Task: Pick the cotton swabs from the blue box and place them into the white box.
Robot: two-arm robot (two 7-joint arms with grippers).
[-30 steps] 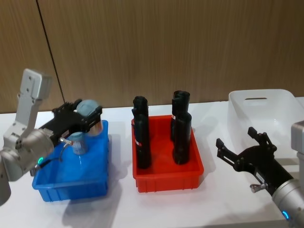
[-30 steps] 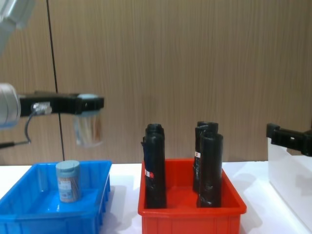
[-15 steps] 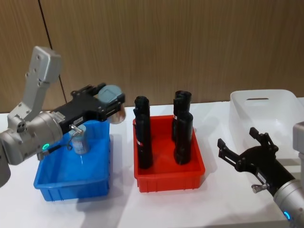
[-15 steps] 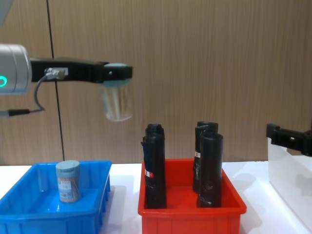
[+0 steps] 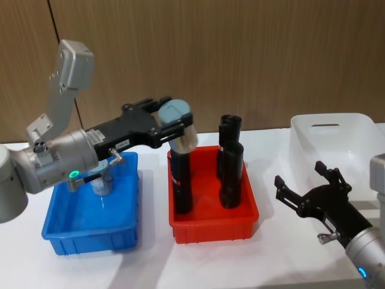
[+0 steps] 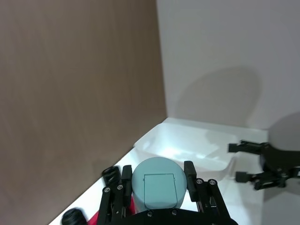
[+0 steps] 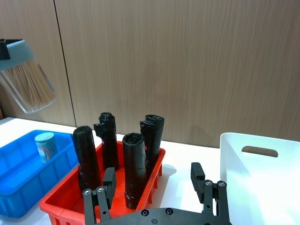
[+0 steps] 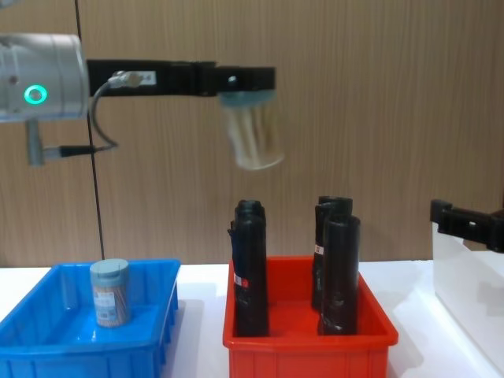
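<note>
Two jars of cotton swabs are showing. One jar (image 8: pixel 253 143) is hanging tilted, high above the left half of the red bin (image 5: pixel 213 226), with the left gripper (image 5: pixel 174 123) clamping it at the lid. The other jar (image 8: pixel 109 293) is standing upright in the blue box (image 5: pixel 90 232), left of the red bin. The white box (image 5: pixel 355 135) is sitting right of the red bin. The right gripper (image 5: pixel 301 180) is hovering on that side too, nearer the robot, fingers spread.
</note>
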